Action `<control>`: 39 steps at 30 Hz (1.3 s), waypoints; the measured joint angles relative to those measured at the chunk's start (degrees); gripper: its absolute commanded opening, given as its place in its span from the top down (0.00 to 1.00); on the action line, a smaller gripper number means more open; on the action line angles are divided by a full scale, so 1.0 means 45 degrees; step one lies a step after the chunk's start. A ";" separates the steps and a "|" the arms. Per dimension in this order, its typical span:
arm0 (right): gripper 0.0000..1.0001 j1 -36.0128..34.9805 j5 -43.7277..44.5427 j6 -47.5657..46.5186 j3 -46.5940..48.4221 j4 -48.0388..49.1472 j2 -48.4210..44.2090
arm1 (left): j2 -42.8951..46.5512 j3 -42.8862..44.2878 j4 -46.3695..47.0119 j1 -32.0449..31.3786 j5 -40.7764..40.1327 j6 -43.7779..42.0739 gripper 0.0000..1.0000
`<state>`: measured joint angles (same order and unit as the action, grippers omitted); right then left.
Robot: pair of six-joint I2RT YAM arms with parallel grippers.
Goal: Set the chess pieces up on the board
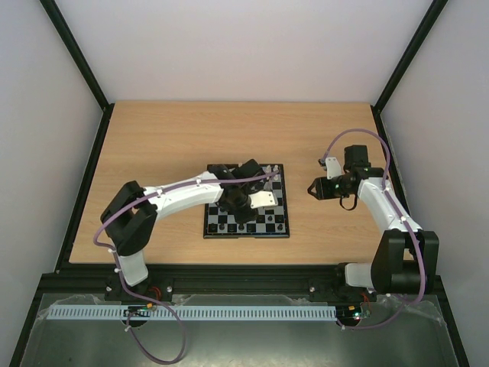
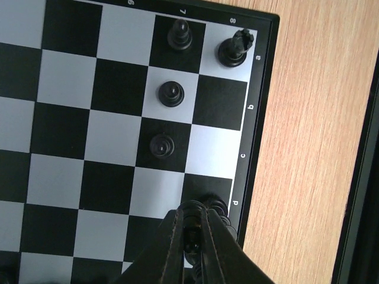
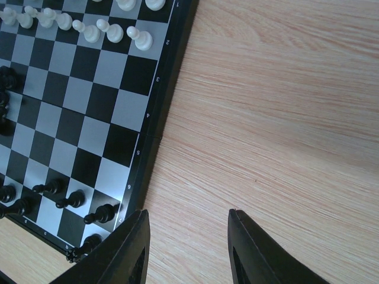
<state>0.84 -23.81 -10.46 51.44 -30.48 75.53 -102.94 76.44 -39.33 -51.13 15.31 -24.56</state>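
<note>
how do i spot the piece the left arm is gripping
Start at the board, along its edge lettered a to d in the left wrist view. On the dark square beside d, the left end effector is shut on a black piece; the other black pieces nearby stand free.

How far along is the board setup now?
White pawns stand in a row, and several black pieces stand by the board's edge. The left pincer is shut on a black piece there. Back-row squares beside it are bare. The right pincer hangs open over the table.
</note>
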 measured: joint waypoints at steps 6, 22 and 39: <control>0.63 0.0000 0.0000 0.0000 -0.0185 0.0000 -0.0049 | -0.0457 0.0000 0.0005 -0.0219 -0.0593 -0.0019 0.93; 0.63 0.0000 0.0000 0.0000 -0.0189 0.0005 -0.0053 | -0.1467 0.0146 0.0151 -0.0219 -0.1093 0.0136 0.90; 0.63 0.0000 -0.0024 0.0000 -0.0189 0.0005 -0.0049 | -0.1409 0.0719 0.0155 0.0044 -0.1059 0.0466 0.62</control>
<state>0.84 -23.92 -10.46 50.59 -30.46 75.31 -109.27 79.68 -38.63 -50.94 10.55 -22.46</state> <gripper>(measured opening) 0.369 0.351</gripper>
